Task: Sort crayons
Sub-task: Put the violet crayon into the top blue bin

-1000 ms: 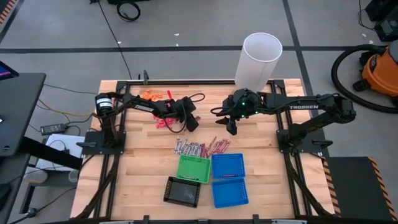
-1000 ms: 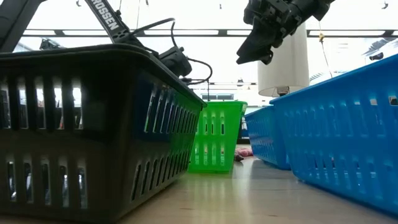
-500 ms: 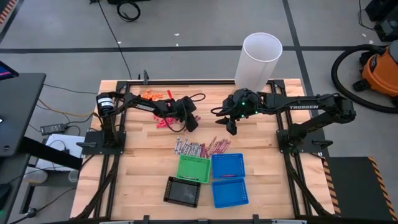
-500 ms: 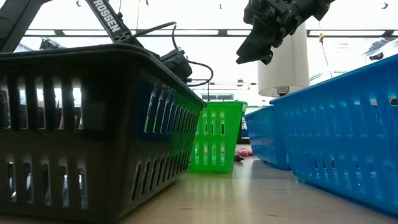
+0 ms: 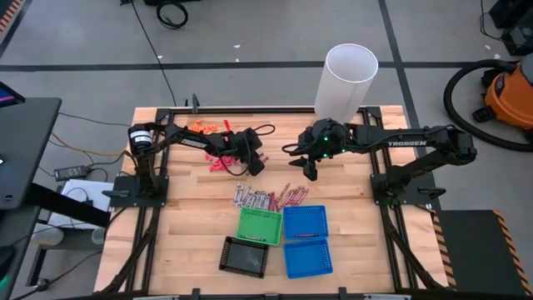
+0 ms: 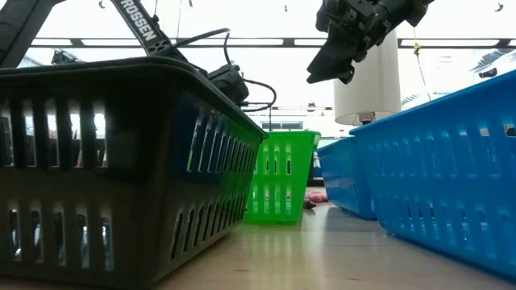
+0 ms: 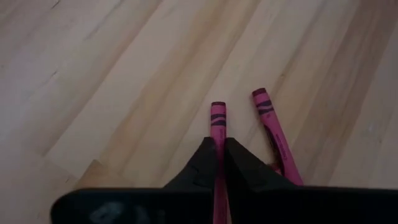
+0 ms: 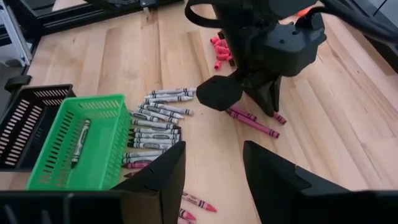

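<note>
Left wrist view: left gripper (image 7: pixel 217 155) has its fingers (image 7: pixel 200 163) pinching a pink crayon (image 7: pixel 217 121) lying on the counter (image 7: pixel 106 74); a second pink crayon (image 7: pixel 273 134) lies just beside it.
Right gripper (image 8: pixel 211 171): fingers spread, hanging above the counter, holding nothing.
Crayons (image 5: pixel 268 199): a loose pile beside the green basket (image 5: pixel 259 226) and blue baskets (image 5: pixel 305 222); one grey crayon (image 8: pixel 79 143) inside the green basket.
Black basket (image 5: pixel 244 256): next to the green one.
</note>
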Controlling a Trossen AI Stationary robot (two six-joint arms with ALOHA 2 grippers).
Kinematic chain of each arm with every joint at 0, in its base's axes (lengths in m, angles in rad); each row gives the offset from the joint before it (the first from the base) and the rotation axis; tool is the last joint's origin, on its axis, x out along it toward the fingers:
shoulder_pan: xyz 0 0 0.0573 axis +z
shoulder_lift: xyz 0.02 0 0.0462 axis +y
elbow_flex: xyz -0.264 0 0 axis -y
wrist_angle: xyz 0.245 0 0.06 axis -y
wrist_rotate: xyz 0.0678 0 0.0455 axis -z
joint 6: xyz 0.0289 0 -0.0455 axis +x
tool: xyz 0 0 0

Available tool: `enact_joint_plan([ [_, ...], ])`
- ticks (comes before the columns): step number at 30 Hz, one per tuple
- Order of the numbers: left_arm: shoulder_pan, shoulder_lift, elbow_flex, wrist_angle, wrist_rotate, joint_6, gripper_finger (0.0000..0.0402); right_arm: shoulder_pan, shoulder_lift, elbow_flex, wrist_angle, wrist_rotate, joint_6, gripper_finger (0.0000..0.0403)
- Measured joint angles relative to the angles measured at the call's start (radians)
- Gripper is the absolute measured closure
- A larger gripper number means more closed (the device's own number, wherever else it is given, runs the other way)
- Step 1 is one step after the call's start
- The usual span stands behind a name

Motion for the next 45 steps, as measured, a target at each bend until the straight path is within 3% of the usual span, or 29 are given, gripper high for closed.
enact_joint_plan([
  [7,-0.004,-0.064,-0.012,-0.056,0.001,-0.026,0.0390,-0.013,-0.005,0.004,-0.028,0.017,0.023,0.0234],
  [12,-0.035,-0.173,-0.009,-0.071,-0.003,-0.073,0.0391,-0.026,-0.006,0.083,-0.124,0.015,-0.008,0.0234],
  [25,-0.322,-0.383,-0.006,-0.084,-0.063,-0.367,0.0392,-0.062,-0.008,0.156,-0.255,0.019,-0.015,0.0234],
  [30,-0.429,-0.388,-0.006,-0.028,-0.066,-0.476,0.0392,-0.061,-0.007,0.151,-0.260,-0.064,0.016,0.0234],
  [34,-0.485,-0.385,-0.005,0.123,-0.067,-0.453,0.0392,-0.062,-0.006,0.151,-0.334,-0.107,0.053,0.0234],
  [41,-0.507,-0.339,0.002,0.230,-0.095,-0.444,0.0392,-0.064,-0.006,0.105,-0.334,-0.010,0.049,0.0234],
  [45,-0.507,-0.226,0.100,0.235,-0.074,-0.439,0.0392,-0.076,-0.007,0.019,-0.255,-0.006,0.067,0.0234],
])
